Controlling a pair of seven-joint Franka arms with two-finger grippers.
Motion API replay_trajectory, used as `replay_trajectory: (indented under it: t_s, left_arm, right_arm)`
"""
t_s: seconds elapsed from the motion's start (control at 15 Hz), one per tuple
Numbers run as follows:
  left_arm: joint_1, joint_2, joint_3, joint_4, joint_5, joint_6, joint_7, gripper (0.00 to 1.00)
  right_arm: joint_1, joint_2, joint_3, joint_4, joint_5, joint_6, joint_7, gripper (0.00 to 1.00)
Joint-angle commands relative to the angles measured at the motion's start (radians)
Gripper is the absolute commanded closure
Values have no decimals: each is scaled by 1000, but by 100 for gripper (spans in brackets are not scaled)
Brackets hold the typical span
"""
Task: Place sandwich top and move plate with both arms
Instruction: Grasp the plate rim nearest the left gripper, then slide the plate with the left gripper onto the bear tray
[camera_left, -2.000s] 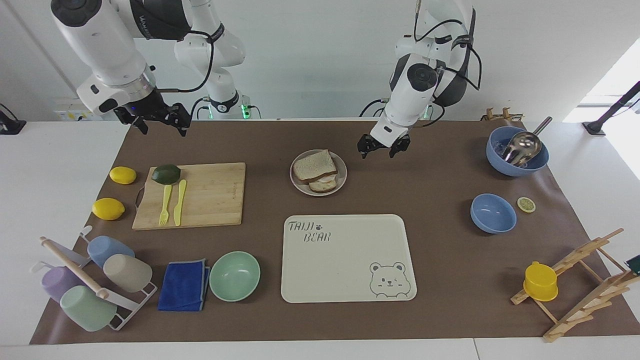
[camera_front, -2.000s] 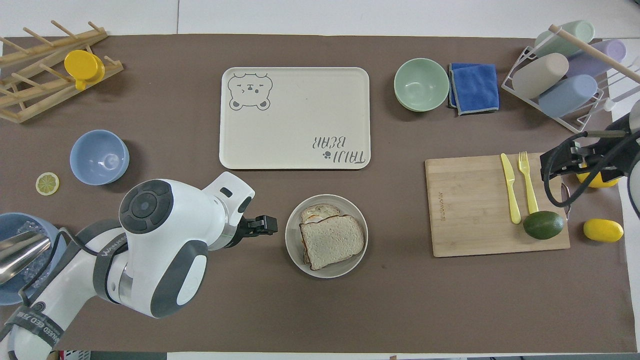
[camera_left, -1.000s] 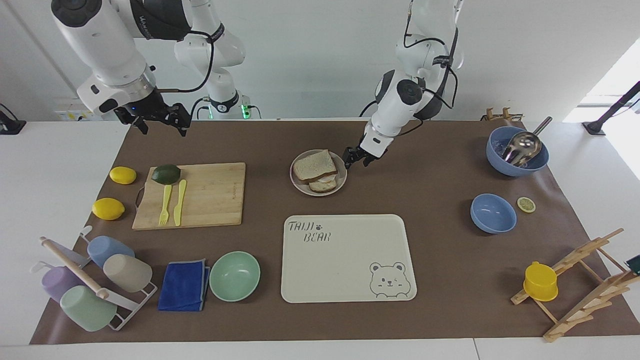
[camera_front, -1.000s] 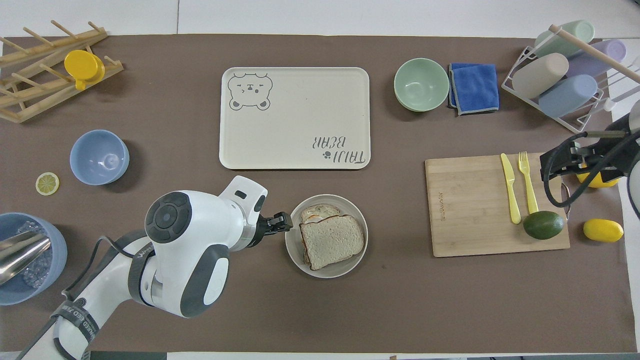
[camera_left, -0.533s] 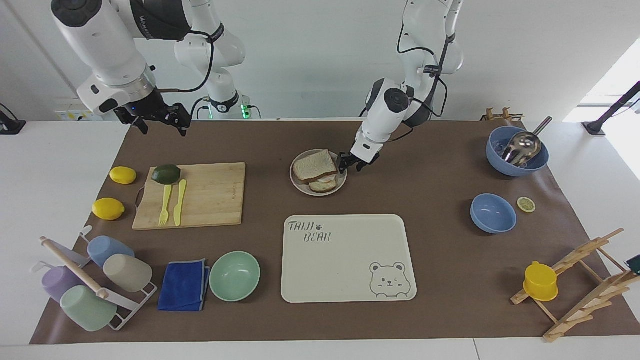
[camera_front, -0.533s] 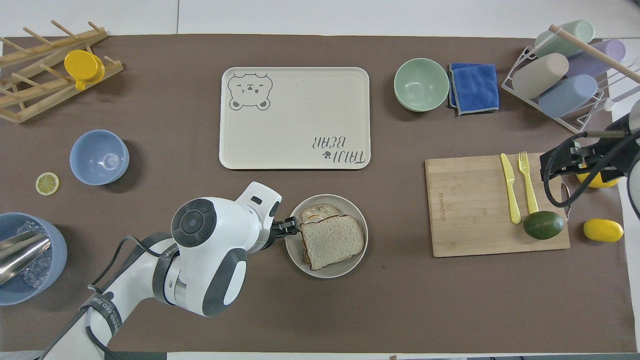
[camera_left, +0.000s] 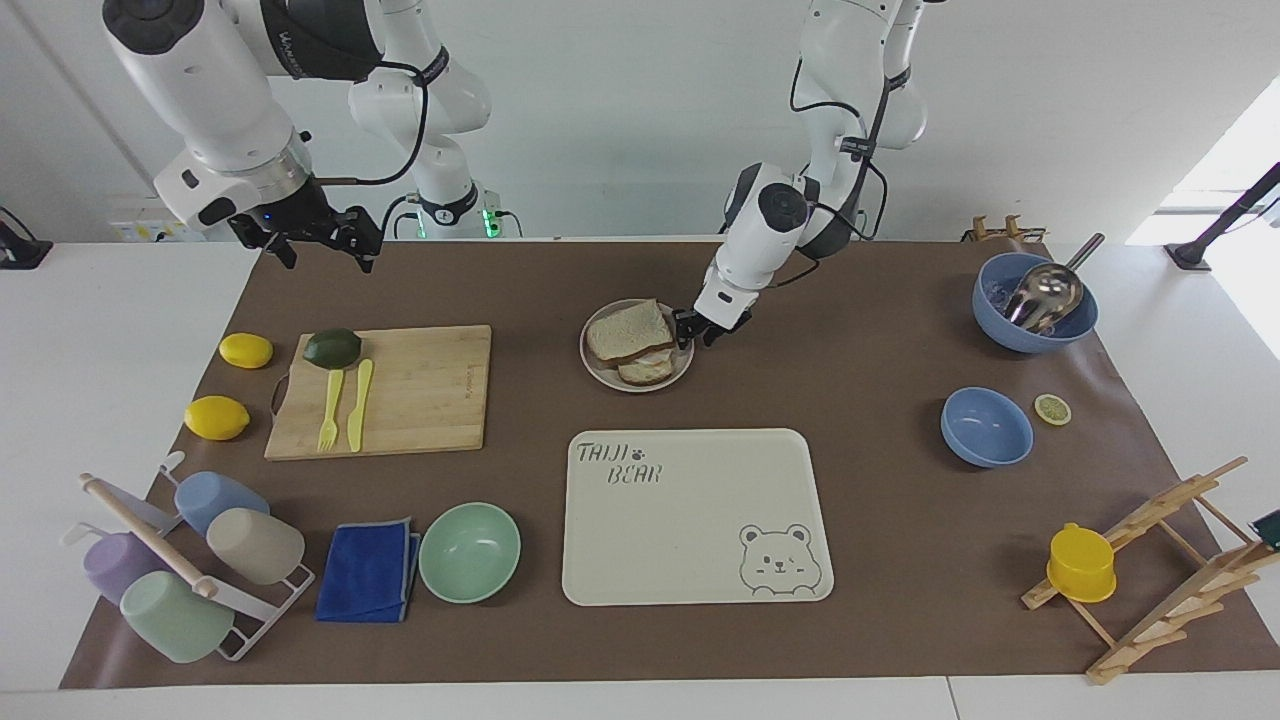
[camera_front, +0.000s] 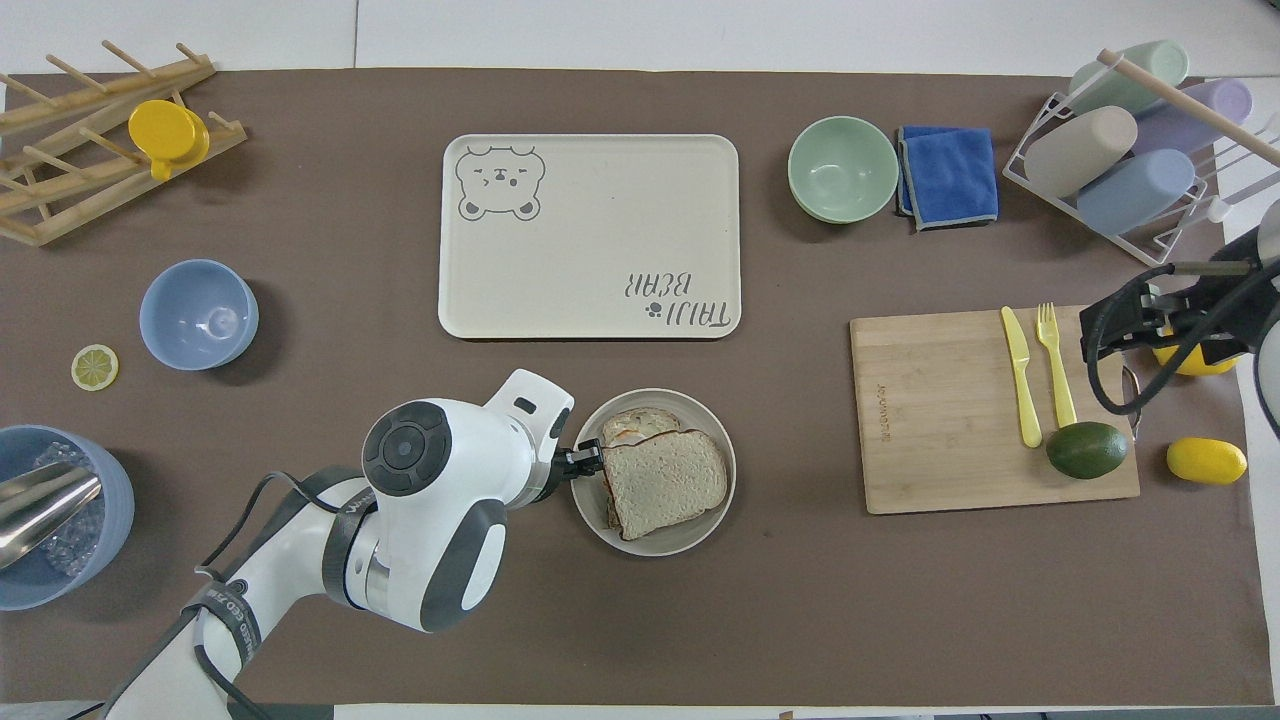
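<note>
The sandwich top (camera_left: 628, 331) already lies on the egg toast (camera_left: 647, 370) in the plate (camera_left: 600, 372), which sits between the wooden cutting board (camera_left: 420, 390) and the left arm's end, nearer the robots than the bear tray (camera_left: 690, 520). The left gripper (camera_left: 695, 331) is down at the plate's rim, and I cannot tell if it is pinching it. The right gripper (camera_left: 318, 240) waits released above the table's edge near the cutting board, so I think it must come over and take the plate's free side next.

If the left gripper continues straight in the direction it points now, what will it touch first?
Most likely the plate's rim. The left gripper sits at the rim of the plate, pointing steeply down at it; whether they already touch is unclear.
</note>
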Motion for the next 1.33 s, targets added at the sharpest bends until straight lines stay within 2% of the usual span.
replay_trajectory:
  t_s: [0.0,0.2,0.4,0.73,0.93,1.07,1.27]
  left_arm:
    - [-18,0,12,-11,-23,25,1,63]
    - [-18,1,12,-11,-23,22,4,77]
    - [-26,0,12,-11,-23,20,4,100]
    - [-12,0,12,-8,-23,13,24,100]
    - [6,-9,17,2,-23,5,107,100]
    - [37,-19,19,35,-23,-54,157,100]
    - [107,-16,23,141,-23,-177,213,100]
  right_arm:
    - [-19,-25,5,-26,33,2,-19,0]
    - [-19,-25,5,-26,33,2,-19,0]
    - [-19,-25,5,-26,33,2,-19,0]
    - [-19,-25,5,-26,33,2,-19,0]
    - [-19,-25,5,-26,33,2,-19,0]
    - [-19,-25,5,-26,33,2,-19,0]
    - [-19,-25,5,-26,33,2,-19,0]
